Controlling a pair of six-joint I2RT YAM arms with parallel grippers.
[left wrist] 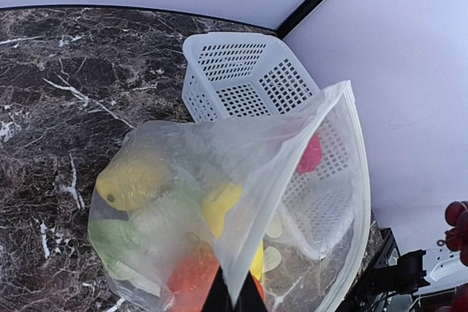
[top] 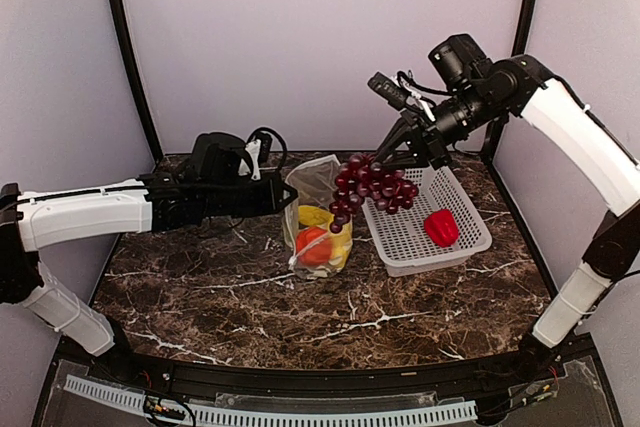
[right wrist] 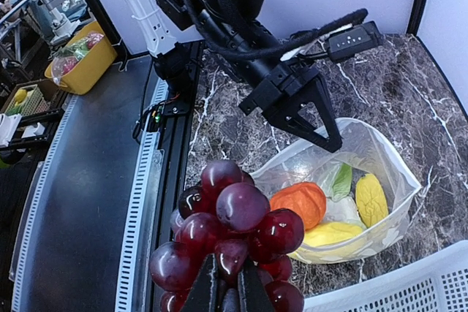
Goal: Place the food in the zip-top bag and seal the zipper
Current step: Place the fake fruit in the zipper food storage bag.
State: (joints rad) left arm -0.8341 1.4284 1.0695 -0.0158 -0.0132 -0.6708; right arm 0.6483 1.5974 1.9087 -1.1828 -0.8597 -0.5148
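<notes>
Both hands are closed on a load. My left hand (top: 285, 197) pinches the left wall of the zip-top bag (top: 312, 209) just below its mouth, and the plastic is flattened between my fingers (left wrist: 218, 301). My right hand (top: 398, 152) grips the dark purple grapes (top: 370, 187) at the top of the bunch, which hangs below my fingertips (right wrist: 207, 288).

Bag condition: clear soft plastic, standing on the dark marbled counter (top: 200, 287) near its centre. The mouth is lifted and spread open toward the right. The zipper (left wrist: 362, 180) shows as a thin whitish strip along the mouth edge and is unsealed.

Bag contents:
- one orange-red round piece (right wrist: 300, 202)
- two yellow oblongs (right wrist: 371, 199)
- the white lumpy vegetable (right wrist: 341, 211), with a green leaf

Position relative to the hands: the grapes hang in the air just right of the bag mouth, above the left end of the white mesh basket (top: 400, 237). They are outside the bag. The basket sits on the counter just right of the bag. The red pepper (top: 441, 227) lies in the basket, to the right of the grapes and nearer.
</notes>
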